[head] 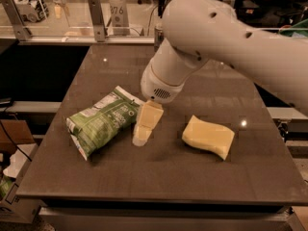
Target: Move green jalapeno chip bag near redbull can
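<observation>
The green jalapeno chip bag [101,121] lies flat on the left half of the dark table [159,177], its white crimped ends pointing up-right and down-left. My gripper [141,136] hangs from the big white arm and points down at the table, right against the bag's right edge. The redbull can [157,34] stands at the table's far edge. It is mostly hidden behind my arm, and only a thin strip of it shows.
A pale yellow sponge-like block [208,136] lies on the table to the right of the gripper. A glass barrier with metal posts [96,18] runs behind the far edge. Cardboard boxes [12,177] sit on the floor at the left.
</observation>
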You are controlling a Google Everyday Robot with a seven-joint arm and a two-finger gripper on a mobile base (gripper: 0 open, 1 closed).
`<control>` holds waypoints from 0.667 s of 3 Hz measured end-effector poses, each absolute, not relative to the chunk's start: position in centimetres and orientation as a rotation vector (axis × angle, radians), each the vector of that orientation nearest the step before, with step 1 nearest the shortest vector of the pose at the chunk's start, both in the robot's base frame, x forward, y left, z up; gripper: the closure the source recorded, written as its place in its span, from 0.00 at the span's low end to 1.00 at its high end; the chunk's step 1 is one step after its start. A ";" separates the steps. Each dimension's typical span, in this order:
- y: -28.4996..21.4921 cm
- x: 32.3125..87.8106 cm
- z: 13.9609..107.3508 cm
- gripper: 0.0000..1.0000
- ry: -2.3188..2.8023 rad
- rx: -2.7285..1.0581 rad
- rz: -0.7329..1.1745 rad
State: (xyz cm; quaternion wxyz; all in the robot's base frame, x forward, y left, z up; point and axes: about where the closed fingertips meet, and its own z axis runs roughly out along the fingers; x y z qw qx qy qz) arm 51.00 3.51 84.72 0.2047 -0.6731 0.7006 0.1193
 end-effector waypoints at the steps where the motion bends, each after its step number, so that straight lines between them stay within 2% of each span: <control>1: 4.9 51.6 83.4 0.00 1.958 -1.876 0.361; 2: 6.1 52.3 82.5 0.00 1.975 -1.875 0.377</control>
